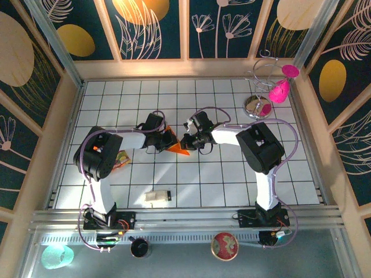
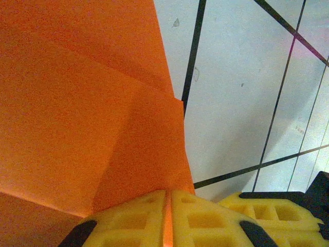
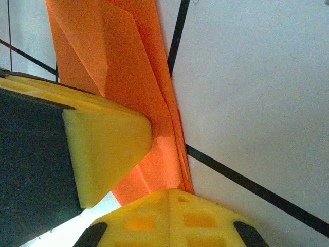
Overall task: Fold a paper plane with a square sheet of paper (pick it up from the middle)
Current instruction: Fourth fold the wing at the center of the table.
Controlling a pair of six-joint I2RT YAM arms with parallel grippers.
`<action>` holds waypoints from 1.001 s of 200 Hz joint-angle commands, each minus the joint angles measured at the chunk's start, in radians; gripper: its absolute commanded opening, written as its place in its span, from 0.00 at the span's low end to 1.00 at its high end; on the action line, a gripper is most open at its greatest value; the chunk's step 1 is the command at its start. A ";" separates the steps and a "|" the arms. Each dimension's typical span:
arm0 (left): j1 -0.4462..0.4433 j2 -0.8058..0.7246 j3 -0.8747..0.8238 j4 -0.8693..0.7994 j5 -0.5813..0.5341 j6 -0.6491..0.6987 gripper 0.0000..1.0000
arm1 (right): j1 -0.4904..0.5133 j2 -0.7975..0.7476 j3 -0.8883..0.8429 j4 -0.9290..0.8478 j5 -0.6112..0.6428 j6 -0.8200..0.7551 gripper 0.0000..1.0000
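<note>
The square sheet of paper (image 1: 175, 143) is bright orange and folded into a layered wedge on the tiled table, mid-way between both arms. This wedge is the paper plane in a broad, pointed form. Its overlapping flaps and creases spread across the left wrist view (image 2: 77, 103). My left gripper (image 1: 164, 139) (image 2: 168, 193) is shut on the paper's edge, a thin orange strip showing between its yellow fingers. My right gripper (image 1: 185, 141) (image 3: 169, 191) is shut, its tips against the stacked folded edge of the paper (image 3: 128, 77). The left gripper's finger (image 3: 103, 144) presses on the paper beside it.
A crinkled multicoloured wrapper (image 1: 122, 159) lies by the left arm. A small beige block (image 1: 156, 197) sits near the front edge. A wire stand (image 1: 261, 87) with pink pieces (image 1: 279, 91) stands at the back right. Raised walls enclose the table.
</note>
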 commanded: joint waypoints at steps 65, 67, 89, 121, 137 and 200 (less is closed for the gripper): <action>0.232 0.095 0.076 -0.160 -0.124 0.136 0.12 | -0.005 0.092 -0.063 -0.267 0.231 -0.013 0.00; 0.239 0.095 0.075 -0.159 -0.125 0.136 0.12 | -0.005 0.092 -0.063 -0.266 0.230 -0.012 0.00; 0.299 0.102 0.072 -0.144 -0.123 0.149 0.12 | -0.004 0.081 -0.063 -0.253 0.213 0.007 0.00; 0.371 0.103 0.111 -0.159 -0.133 0.172 0.13 | -0.005 0.062 -0.065 -0.224 0.183 0.030 0.00; 0.378 0.088 0.144 -0.174 -0.126 0.194 0.14 | -0.003 0.042 -0.059 -0.193 0.153 0.044 0.00; 0.373 -0.120 0.032 -0.044 0.026 0.053 0.25 | -0.008 -0.145 0.067 0.026 -0.001 0.107 0.21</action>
